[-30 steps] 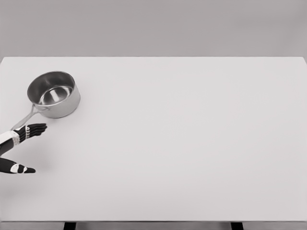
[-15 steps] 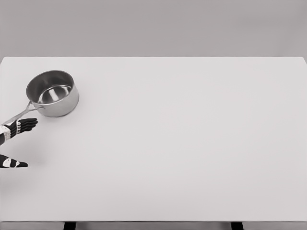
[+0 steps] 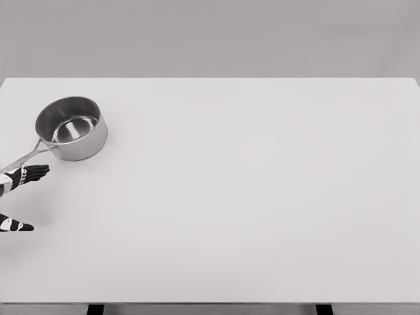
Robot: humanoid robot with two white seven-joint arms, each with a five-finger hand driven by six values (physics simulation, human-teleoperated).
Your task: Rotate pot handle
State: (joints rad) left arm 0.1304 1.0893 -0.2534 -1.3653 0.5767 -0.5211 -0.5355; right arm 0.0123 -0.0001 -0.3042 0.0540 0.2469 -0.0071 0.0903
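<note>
At the far left edge, the left hand point(image 3: 18, 197) reaches in over the table point(image 3: 262, 197), below the pot point(image 3: 71, 128). Its black fingers point(image 3: 34, 174) are stretched out flat and point right, and the thumb point(image 3: 16, 225) sits well apart below them, so the hand is spread wide and holds nothing. The upper fingers lie just beneath the outer end of the pot handle point(image 3: 23, 161); whether they touch it cannot be told from this view. White bands show at the knuckles and wrist.

Up and to the right of the hand, the pot stands upright near the table's left side, a little back from its middle depth. It is a round, shiny steel saucepan with straight walls and an open top, its bright base showing inside. Its thin metal handle joins the wall at the lower left and runs down and left toward the picture's edge, ending just above the fingers.

To the right of the pot the white tabletop stretches away to its far right corner, and nothing stands between the hand and the handle. Behind the table is a plain grey wall point(image 3: 210, 39). Below the front edge, two dark table legs point(image 3: 96, 309) show, one under the pot's side and one far to the right of it.
</note>
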